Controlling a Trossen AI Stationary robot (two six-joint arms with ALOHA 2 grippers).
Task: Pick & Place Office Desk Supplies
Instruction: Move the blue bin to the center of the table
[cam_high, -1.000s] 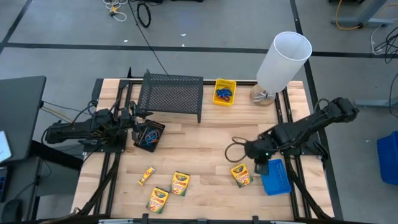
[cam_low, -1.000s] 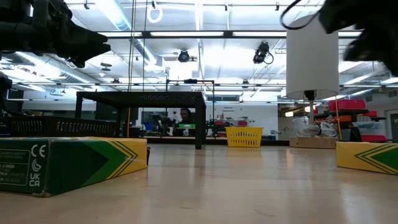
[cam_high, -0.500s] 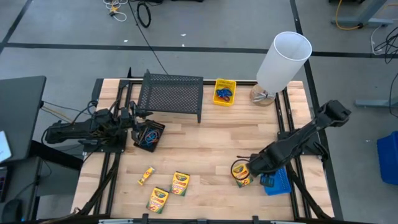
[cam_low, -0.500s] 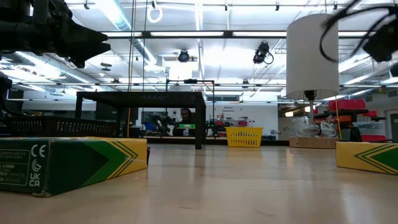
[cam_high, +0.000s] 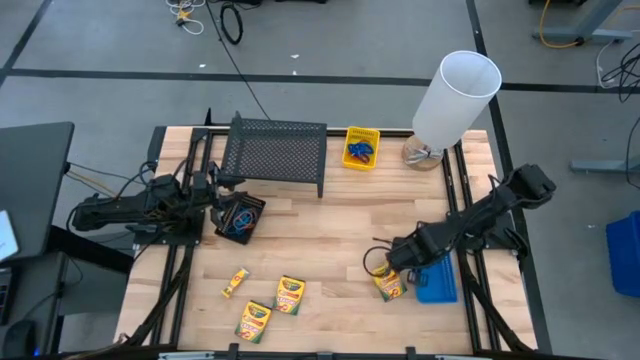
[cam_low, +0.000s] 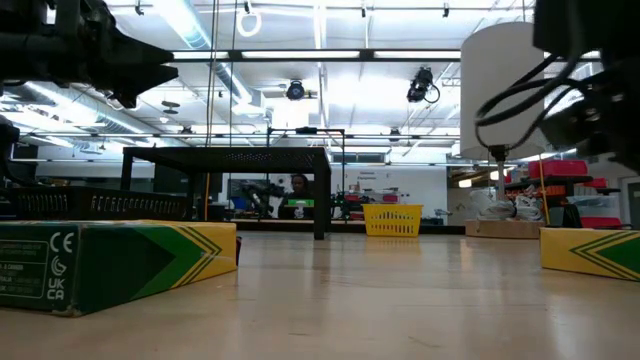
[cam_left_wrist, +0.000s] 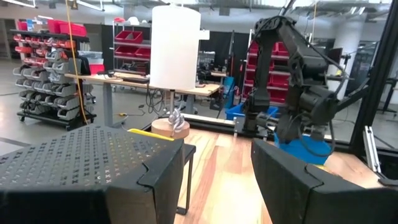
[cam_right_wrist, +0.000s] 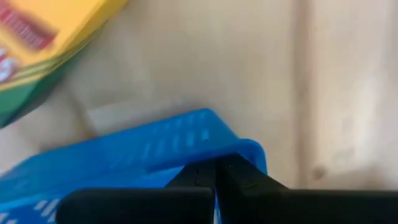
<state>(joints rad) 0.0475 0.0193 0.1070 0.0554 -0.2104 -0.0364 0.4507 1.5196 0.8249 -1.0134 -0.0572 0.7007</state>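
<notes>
My right gripper (cam_high: 408, 272) points down with its fingers shut, at the left end of the blue bin (cam_high: 440, 284), beside a crayon box (cam_high: 388, 283). The right wrist view shows that bin (cam_right_wrist: 124, 168) just beyond the shut fingertips (cam_right_wrist: 214, 173). My left gripper (cam_high: 214, 196) waits open and level at the table's left, next to a black bin (cam_high: 240, 218) of coloured loops. More crayon boxes (cam_high: 290, 295) (cam_high: 253, 320) lie flat near the front edge. A yellow bin (cam_high: 361, 147) holding blue loops stands at the back. My right gripper comes from above with its fingers shut together at the blue bin's rim (cam_right_wrist: 245, 152), near a corner. Whether the tips touch the rim or have any of the wall between them, I cannot tell. The bin rests on the table.
A black wire-mesh rack (cam_high: 275, 152) stands at the back left, and a tall white cylinder (cam_high: 455, 92) at the back right. A small crayon pack (cam_high: 234, 283) lies near the front. Bare wood shows in the table's middle (cam_high: 320, 235).
My right gripper has gone down and toward the table's near edge, tipping until it points down, and now stands at the blue bin's left end beside the crayon box. The left arm has kept still.
</notes>
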